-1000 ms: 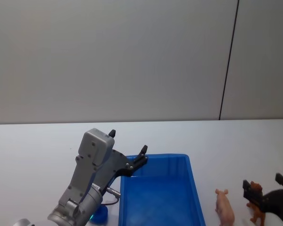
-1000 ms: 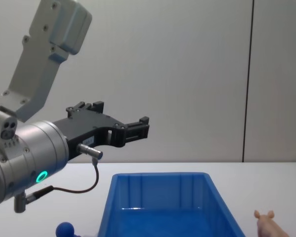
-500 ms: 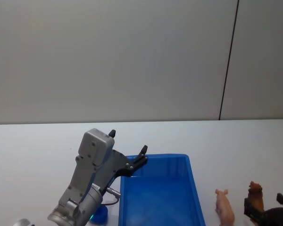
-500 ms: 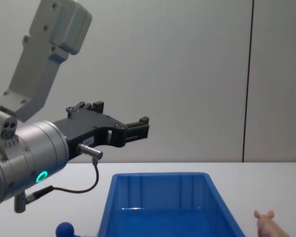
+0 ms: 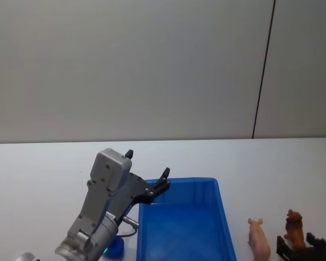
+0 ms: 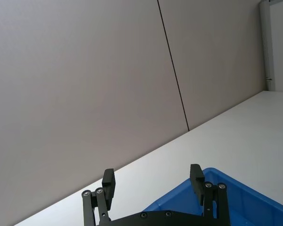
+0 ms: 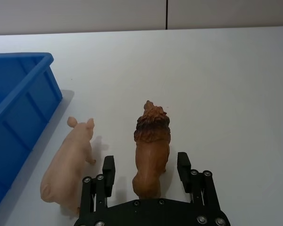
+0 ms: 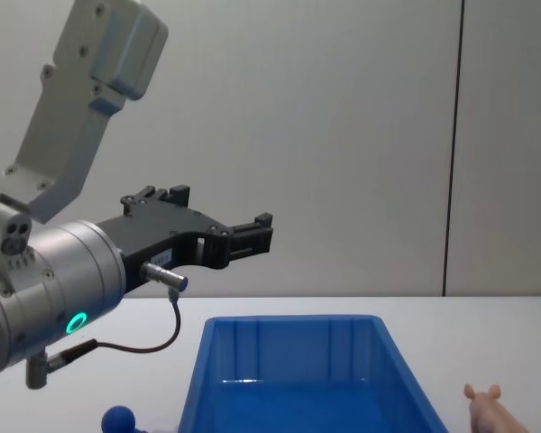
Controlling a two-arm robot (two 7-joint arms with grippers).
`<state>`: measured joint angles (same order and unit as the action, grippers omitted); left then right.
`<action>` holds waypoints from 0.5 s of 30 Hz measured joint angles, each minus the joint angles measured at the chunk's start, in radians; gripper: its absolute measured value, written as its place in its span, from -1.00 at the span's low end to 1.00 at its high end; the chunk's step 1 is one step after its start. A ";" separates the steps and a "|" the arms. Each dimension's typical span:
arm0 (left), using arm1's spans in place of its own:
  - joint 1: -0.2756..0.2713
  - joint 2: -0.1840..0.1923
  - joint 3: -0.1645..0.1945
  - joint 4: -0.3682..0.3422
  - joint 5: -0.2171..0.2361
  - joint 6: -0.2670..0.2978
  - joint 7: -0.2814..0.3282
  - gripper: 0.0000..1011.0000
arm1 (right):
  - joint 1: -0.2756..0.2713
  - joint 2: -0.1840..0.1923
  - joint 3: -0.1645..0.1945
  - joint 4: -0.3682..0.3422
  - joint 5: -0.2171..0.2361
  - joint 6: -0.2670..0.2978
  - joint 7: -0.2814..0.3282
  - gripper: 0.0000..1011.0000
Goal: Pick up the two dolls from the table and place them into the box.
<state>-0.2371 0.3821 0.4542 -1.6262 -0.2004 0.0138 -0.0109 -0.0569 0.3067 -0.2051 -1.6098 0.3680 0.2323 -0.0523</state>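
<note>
Down toward the tabletop (image 5: pixel 43 163) the right claw (image 7: pixel 145 162) has sunk, so the head view now shows the brown doll (image 7: pixel 151 146) uncovered. The claw is released, its fingers spread on either side of the doll's hindquarters and clear of its flanks. The pink doll (image 7: pixel 68 165) stands just beside it, between it and the blue box (image 7: pixel 28 108); both are on the tabletop. The left claw (image 5: pixel 148 164) hangs spread above the box's far left corner.

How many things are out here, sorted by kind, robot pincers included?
Toy animals: 2, the pig and the brown doll
Balls: 1, the ball
Boxes: 1, the box
Pincers: 2, left pincer raised over the box's corner, right pincer open astride the brown doll
Total: 6
</note>
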 joint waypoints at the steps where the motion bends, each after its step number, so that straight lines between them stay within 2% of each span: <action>1: 0.000 0.000 0.000 0.000 0.000 0.000 0.000 0.98 | 0.003 -0.002 -0.001 0.005 0.000 0.001 0.001 0.57; 10: 0.000 0.000 0.000 0.000 0.000 0.000 0.000 0.98 | 0.030 -0.025 -0.005 0.053 0.005 0.008 0.011 0.08; 12: 0.000 0.000 0.000 0.000 0.000 0.000 0.000 0.98 | 0.033 -0.028 -0.006 0.056 0.005 0.009 0.012 -0.12; 14: 0.000 0.000 0.000 0.000 0.000 0.000 0.000 0.98 | 0.036 -0.030 -0.006 0.057 0.002 0.009 0.013 -0.20; 15: 0.000 0.000 0.000 0.000 0.000 0.000 0.000 0.98 | 0.036 -0.031 -0.007 0.057 -0.002 0.009 0.013 -0.31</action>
<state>-0.2371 0.3821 0.4542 -1.6262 -0.2004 0.0138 -0.0109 -0.0205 0.2754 -0.2120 -1.5526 0.3661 0.2417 -0.0395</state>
